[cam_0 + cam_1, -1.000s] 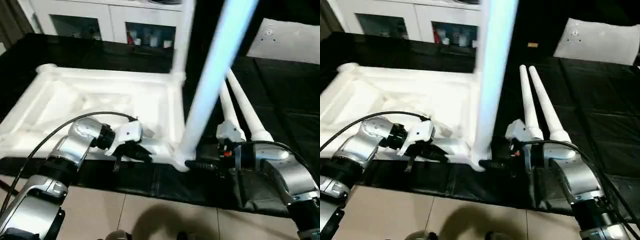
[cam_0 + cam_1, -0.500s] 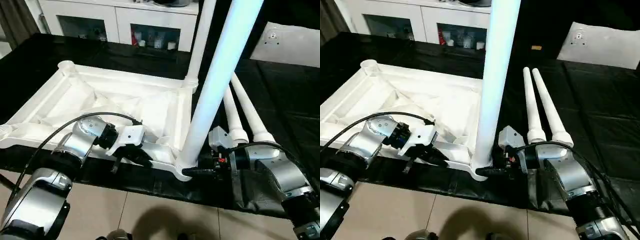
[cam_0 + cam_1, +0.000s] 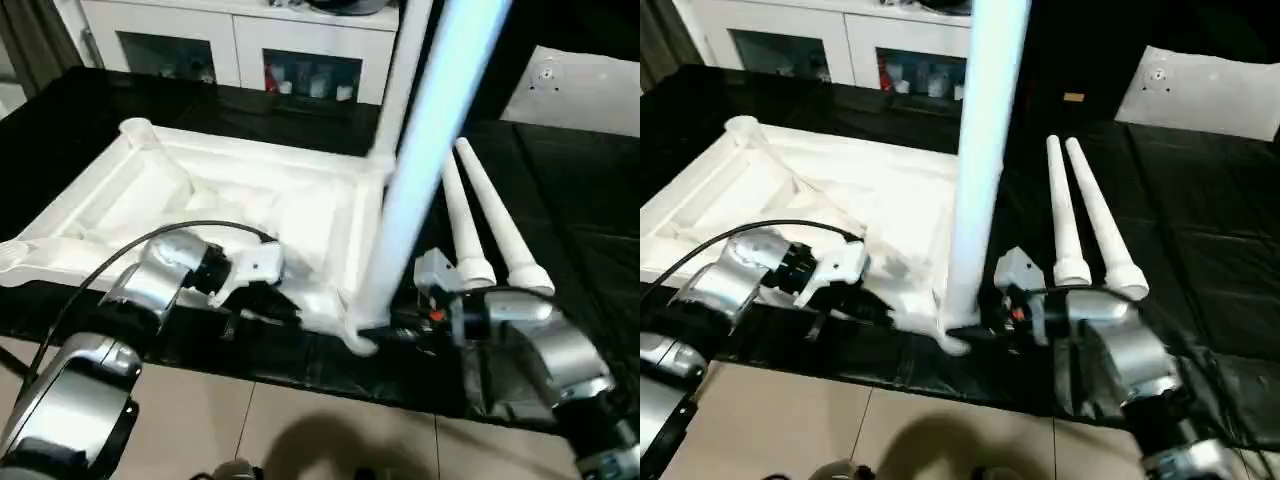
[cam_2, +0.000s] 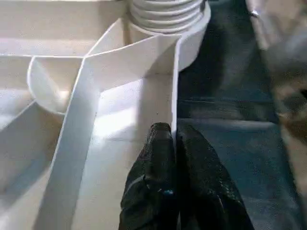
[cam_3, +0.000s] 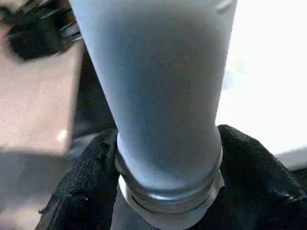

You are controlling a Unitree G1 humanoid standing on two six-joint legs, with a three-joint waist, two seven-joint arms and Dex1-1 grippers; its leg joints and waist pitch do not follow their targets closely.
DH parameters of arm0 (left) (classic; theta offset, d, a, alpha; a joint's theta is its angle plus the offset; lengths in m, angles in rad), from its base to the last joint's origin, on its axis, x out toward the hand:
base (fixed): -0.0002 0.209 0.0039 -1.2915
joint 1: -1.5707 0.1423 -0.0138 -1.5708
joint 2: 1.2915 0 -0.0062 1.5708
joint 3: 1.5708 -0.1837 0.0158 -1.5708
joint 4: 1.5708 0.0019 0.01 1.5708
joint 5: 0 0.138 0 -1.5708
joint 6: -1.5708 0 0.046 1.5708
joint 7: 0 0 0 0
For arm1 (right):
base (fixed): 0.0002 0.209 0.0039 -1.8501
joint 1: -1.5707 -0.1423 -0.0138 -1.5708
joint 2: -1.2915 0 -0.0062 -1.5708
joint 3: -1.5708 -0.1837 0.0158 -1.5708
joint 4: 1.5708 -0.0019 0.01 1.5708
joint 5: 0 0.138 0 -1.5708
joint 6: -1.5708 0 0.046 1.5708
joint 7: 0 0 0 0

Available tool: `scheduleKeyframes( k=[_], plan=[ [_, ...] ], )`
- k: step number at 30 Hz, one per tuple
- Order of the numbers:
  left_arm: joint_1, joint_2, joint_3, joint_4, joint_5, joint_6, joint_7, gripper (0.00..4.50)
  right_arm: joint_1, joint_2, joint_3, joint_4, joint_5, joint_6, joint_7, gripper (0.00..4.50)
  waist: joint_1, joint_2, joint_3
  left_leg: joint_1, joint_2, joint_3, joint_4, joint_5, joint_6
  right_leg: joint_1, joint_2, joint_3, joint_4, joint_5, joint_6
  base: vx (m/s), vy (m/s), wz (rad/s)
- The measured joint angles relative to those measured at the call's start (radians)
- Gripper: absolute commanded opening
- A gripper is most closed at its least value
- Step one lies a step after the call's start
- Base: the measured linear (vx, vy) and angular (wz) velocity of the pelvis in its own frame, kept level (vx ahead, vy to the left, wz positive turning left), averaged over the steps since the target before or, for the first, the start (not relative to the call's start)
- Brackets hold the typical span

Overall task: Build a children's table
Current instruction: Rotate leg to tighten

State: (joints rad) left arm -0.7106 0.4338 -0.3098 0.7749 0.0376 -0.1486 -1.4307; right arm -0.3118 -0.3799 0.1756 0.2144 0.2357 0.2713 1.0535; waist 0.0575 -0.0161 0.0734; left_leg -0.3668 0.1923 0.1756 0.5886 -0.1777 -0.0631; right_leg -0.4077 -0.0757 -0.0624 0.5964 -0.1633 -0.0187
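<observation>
The white children's table top (image 3: 240, 148) lies upside down on a black mat. One leg (image 3: 405, 70) stands in its far right corner socket. A second leg (image 3: 420, 170) rises from the near right corner. My right gripper (image 3: 385, 335) is shut on this leg's base, a black finger (image 5: 86, 177) on each side of it. My left gripper (image 3: 288, 312) is shut on the thin near rim (image 4: 175, 81) of the table top, just left of that corner. Two loose legs (image 3: 462, 215) (image 3: 500, 220) lie side by side on the mat to the right.
A white cabinet (image 3: 250, 50) with glass doors stands behind the mat. A white sheet (image 3: 590, 85) lies at the far right. Pale floor tiles (image 3: 300, 430) begin just past the mat's near edge. A black cable (image 3: 120, 265) arcs over my left forearm.
My right gripper's fingers have closed in on the base of the near leg. The left gripper has kept its pinch on the rim. The head view has shifted a little.
</observation>
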Motion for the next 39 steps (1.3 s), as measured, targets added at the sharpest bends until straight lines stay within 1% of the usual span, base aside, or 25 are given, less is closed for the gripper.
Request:
scheduleKeyframes(
  k=[1, 3, 5, 7, 9, 12, 15, 17, 20, 21, 22, 24, 27, 32, 34, 36, 39],
  plan=[
    [0.011, -0.004, 0.010, -0.021, 0.000, 0.027, 0.029, 0.00, 0.007, 0.023, -0.012, 0.000, -0.004, 0.005, -0.042, 2.72, -0.006, 0.000, 0.000, 0.000, 0.000, 0.000, 0.000, 0.000, 0.000, 0.000, 0.000, 0.000, 0.000, 0.000, 0.000, 0.000, 0.000, 0.00],
    [0.072, -0.023, 0.060, -0.115, -0.002, 0.134, 0.138, 0.00, 0.026, 0.116, -0.062, -0.001, -0.018, 0.023, -0.209, 2.72, -0.032, 0.001, 0.000, 0.001, 0.000, 0.000, -0.001, 0.000, 0.000, -0.001, 0.000, 0.000, -0.001, 0.000, 0.000, 0.000, 0.000, 0.00],
    [0.116, -0.050, 0.087, -0.189, -0.005, 0.213, 0.210, 0.00, 0.027, 0.177, -0.092, -0.003, -0.033, 0.038, -0.321, 2.72, -0.046, 0.001, 0.000, 0.001, 0.000, 0.001, -0.004, 0.000, -0.001, -0.001, 0.000, 0.000, -0.001, 0.000, 0.000, 0.000, 0.000, 0.00],
    [0.159, -0.073, 0.103, -0.280, 0.000, 0.300, 0.294, 0.00, 0.021, 0.241, -0.114, -0.002, -0.055, 0.055, -0.436, 2.72, -0.056, 0.002, -0.001, 0.002, 0.000, 0.001, -0.006, 0.000, -0.001, -0.002, 0.001, 0.000, -0.002, 0.000, 0.001, 0.000, 0.000, 0.00],
    [0.200, -0.103, 0.123, -0.366, 0.023, 0.385, 0.385, 0.00, -0.002, 0.322, -0.130, 0.022, -0.087, 0.055, -0.567, 2.72, -0.067, 0.003, -0.001, 0.001, 0.000, 0.001, -0.009, 0.001, -0.002, -0.001, 0.001, 0.000, -0.001, -0.004, 0.006, 0.000, 0.000, 0.00],
    [0.238, -0.173, 0.138, -0.461, 0.062, 0.501, 0.509, 0.00, -0.058, 0.376, -0.138, 0.077, -0.129, 0.058, -0.705, 2.71, -0.076, 0.003, -0.002, 0.003, -0.001, 0.001, -0.009, 0.001, -0.003, -0.001, 0.001, 0.000, -0.002, -0.005, 0.007, 0.000, 0.000, 0.00],
    [0.251, -0.200, 0.135, -0.509, 0.077, 0.557, 0.566, 0.00, -0.081, 0.396, -0.138, 0.100, -0.156, 0.051, -0.758, 2.71, -0.076, 0.003, -0.002, 0.002, -0.001, 0.000, -0.009, 0.001, -0.003, -0.002, 0.001, 0.000, -0.003, -0.005, 0.008, 0.000, 0.000, 0.00],
    [0.256, -0.201, 0.133, -0.521, 0.079, 0.565, 0.575, 0.00, -0.081, 0.406, -0.146, 0.102, -0.156, 0.045, -0.764, 3.41, -0.077, 0.003, -0.002, 0.001, -0.001, 0.000, -0.009, 0.001, -0.002, -0.002, 0.001, 0.000, -0.003, -0.005, 0.008, 0.000, 0.000, 0.00],
    [0.256, -0.197, 0.124, -0.522, 0.079, 0.558, 0.584, 0.00, -0.080, 0.412, -0.148, 0.100, -0.155, 0.041, -0.761, 3.47, -0.078, 0.003, -0.002, 0.001, -0.001, 0.000, -0.009, 0.001, -0.002, -0.003, 0.001, 0.000, -0.004, -0.005, 0.008, 0.000, 0.000, 0.00],
    [0.255, -0.191, 0.120, -0.522, 0.079, 0.551, 0.584, 0.00, -0.079, 0.412, -0.148, 0.099, -0.153, 0.041, -0.759, 3.77, -0.078, 0.003, -0.002, 0.000, -0.001, 0.000, -0.009, 0.001, -0.002, -0.003, 0.001, 0.000, -0.004, -0.005, 0.008, 0.000, 0.000, 0.00],
    [0.255, -0.188, 0.118, -0.522, 0.079, 0.548, 0.584, 0.00, -0.078, 0.412, -0.148, 0.098, -0.153, 0.038, -0.756, 3.77, -0.078, 0.003, -0.002, 0.000, -0.001, 0.000, -0.009, 0.001, -0.002, -0.004, 0.001, 0.000, -0.004, -0.005, 0.008, 0.000, 0.000, 0.00],
    [0.253, -0.184, 0.114, -0.520, 0.079, 0.541, 0.582, 0.00, -0.072, 0.408, -0.147, 0.095, -0.148, 0.028, -0.739, 3.97, -0.078, 0.003, -0.002, 0.000, -0.001, 0.000, -0.009, 0.001, -0.002, -0.004, 0.001, 0.000, -0.003, -0.005, 0.008, 0.000, 0.000, 0.00],
    [0.236, -0.153, 0.100, -0.493, 0.077, 0.505, 0.556, 0.00, -0.046, 0.364, -0.143, 0.066, -0.126, 0.026, -0.662, 4.32, -0.075, 0.003, -0.001, -0.001, -0.001, 0.000, -0.009, 0.001, -0.002, -0.005, 0.001, 0.000, -0.003, -0.005, 0.008, 0.000, 0.000, 0.00],
    [0.200, -0.092, 0.096, -0.404, 0.058, 0.385, 0.462, 0.00, -0.007, 0.253, -0.100, 0.017, -0.101, 0.024, -0.489, 4.48, -0.075, 0.004, -0.001, -0.002, -0.001, -0.001, -0.010, 0.001, -0.002, -0.006, 0.002, 0.000, -0.003, -0.004, 0.006, 0.000, 0.000, 0.00],
    [0.191, -0.073, 0.096, -0.377, 0.047, 0.346, 0.422, 0.00, 0.002, 0.210, -0.097, 0.002, -0.087, 0.023, -0.429, 4.48, -0.073, 0.004, 0.000, -0.003, 0.000, -0.001, -0.010, 0.001, -0.002, -0.007, 0.002, -0.001, -0.003, -0.003, 0.004, 0.000, 0.000, 0.00],
    [0.163, -0.045, 0.087, -0.323, 0.034, 0.286, 0.358, 0.00, 0.002, 0.140, -0.086, -0.007, -0.072, 0.019, -0.330, 4.48, -0.064, 0.003, 0.000, -0.004, -0.001, -0.001, -0.009, 0.001, -0.002, -0.007, 0.002, -0.001, -0.003, -0.002, 0.002, 0.000, 0.000, 0.00],
    [0.140, -0.016, 0.074, -0.269, 0.016, 0.218, 0.265, 0.00, 0.002, 0.058, -0.079, -0.017, -0.064, 0.002, -0.220, 4.48, -0.050, 0.002, 0.000, -0.004, -0.001, -0.001, -0.009, 0.001, -0.002, -0.007, 0.001, -0.001, -0.004, -0.002, 0.002, 0.000, 0.000, 0.00]
  ],
)
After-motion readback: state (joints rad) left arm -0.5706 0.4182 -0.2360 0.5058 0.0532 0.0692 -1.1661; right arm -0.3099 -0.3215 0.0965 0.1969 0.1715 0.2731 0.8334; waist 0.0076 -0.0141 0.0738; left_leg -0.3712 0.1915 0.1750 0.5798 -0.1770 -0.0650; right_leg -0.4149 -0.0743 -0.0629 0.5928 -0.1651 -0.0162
